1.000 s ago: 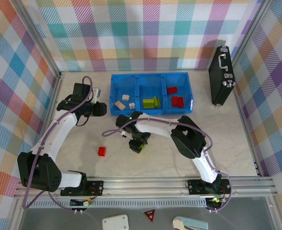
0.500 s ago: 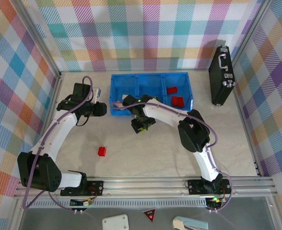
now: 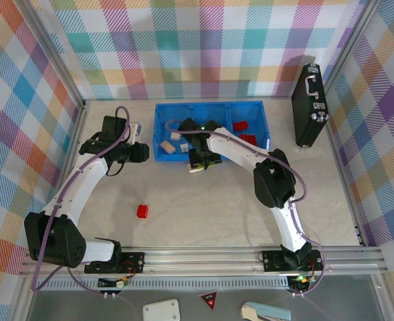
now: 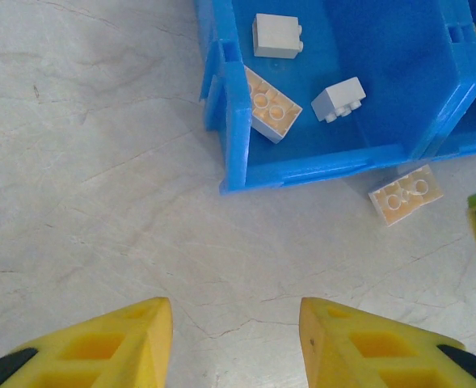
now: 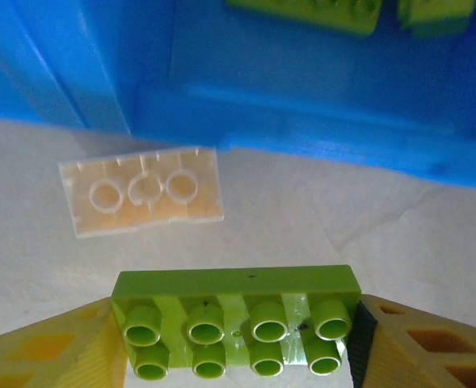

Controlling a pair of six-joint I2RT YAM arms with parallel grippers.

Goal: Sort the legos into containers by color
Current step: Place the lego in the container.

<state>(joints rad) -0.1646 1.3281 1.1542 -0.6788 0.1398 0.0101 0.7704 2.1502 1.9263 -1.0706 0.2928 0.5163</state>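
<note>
Right arm (image 3: 237,150) hides blue bin (image 3: 183,105) middle compartment; green bricks (image 5: 302,12) cropped.

blue bin (image 3: 210,105): three compartments, upright on worktop (image 3: 217,200) | beige bricks (image 4: 276,36): three in left compartment | fourth beige brick (image 5: 141,191): underside up, just outside front wall | lime brick (image 5: 236,327): studs showing, pinched at both ends | red brick (image 3: 142,210): alone, well apart from bin
</note>
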